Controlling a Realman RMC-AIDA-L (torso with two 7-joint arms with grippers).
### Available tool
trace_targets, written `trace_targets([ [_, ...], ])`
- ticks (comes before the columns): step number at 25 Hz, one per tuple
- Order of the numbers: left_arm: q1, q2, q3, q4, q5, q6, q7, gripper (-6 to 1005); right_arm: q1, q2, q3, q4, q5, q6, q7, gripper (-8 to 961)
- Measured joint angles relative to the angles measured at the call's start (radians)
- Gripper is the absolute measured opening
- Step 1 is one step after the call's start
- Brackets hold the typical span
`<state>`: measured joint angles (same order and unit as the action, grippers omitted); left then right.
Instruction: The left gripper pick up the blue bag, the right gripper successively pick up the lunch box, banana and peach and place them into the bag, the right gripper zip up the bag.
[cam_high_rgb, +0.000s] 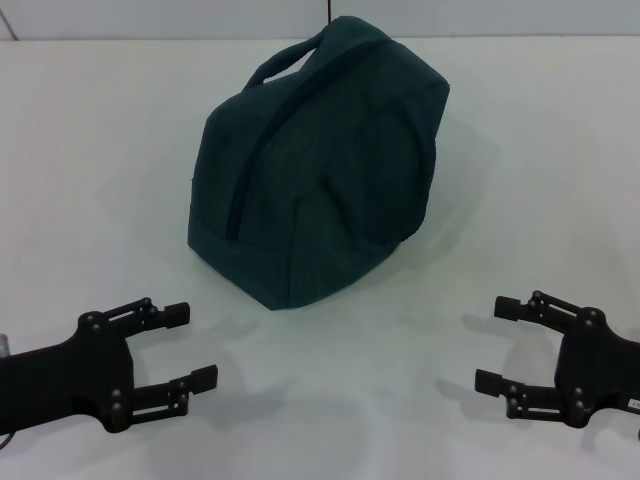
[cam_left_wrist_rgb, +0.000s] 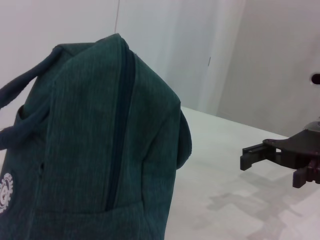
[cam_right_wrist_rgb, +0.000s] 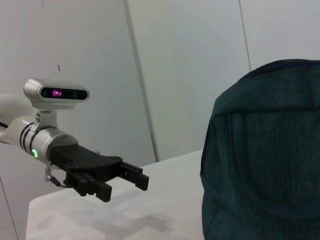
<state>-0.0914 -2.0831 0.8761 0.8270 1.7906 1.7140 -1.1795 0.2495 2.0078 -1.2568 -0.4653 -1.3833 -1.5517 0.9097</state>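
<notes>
The blue bag (cam_high_rgb: 320, 170) stands on the white table (cam_high_rgb: 90, 150) at the middle back, bulging, with its dark zip line (cam_high_rgb: 248, 170) running up one side and a loop handle (cam_high_rgb: 285, 58) on top. It fills about the left half of the left wrist view (cam_left_wrist_rgb: 100, 150), where a white round logo (cam_left_wrist_rgb: 5, 192) shows, and one side of the right wrist view (cam_right_wrist_rgb: 265, 160). My left gripper (cam_high_rgb: 192, 345) is open near the front left, short of the bag. My right gripper (cam_high_rgb: 494, 345) is open at the front right, also apart from it. The lunch box, banana and peach are out of view.
The right gripper (cam_left_wrist_rgb: 270, 167) appears far off in the left wrist view, and the left gripper (cam_right_wrist_rgb: 125, 188) with its wrist camera (cam_right_wrist_rgb: 57, 93) in the right wrist view. White walls stand behind the table.
</notes>
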Motion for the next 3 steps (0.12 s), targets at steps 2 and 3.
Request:
trace_targets([
  [2, 0.000, 0.000, 0.000, 0.000, 0.000, 0.002, 0.000, 802, 0.000, 0.000, 0.000, 0.000, 0.001, -0.001, 0.000, 886],
  [3, 0.000, 0.000, 0.000, 0.000, 0.000, 0.004, 0.000, 802, 0.001, 0.000, 0.000, 0.000, 0.001, -0.001, 0.000, 886],
])
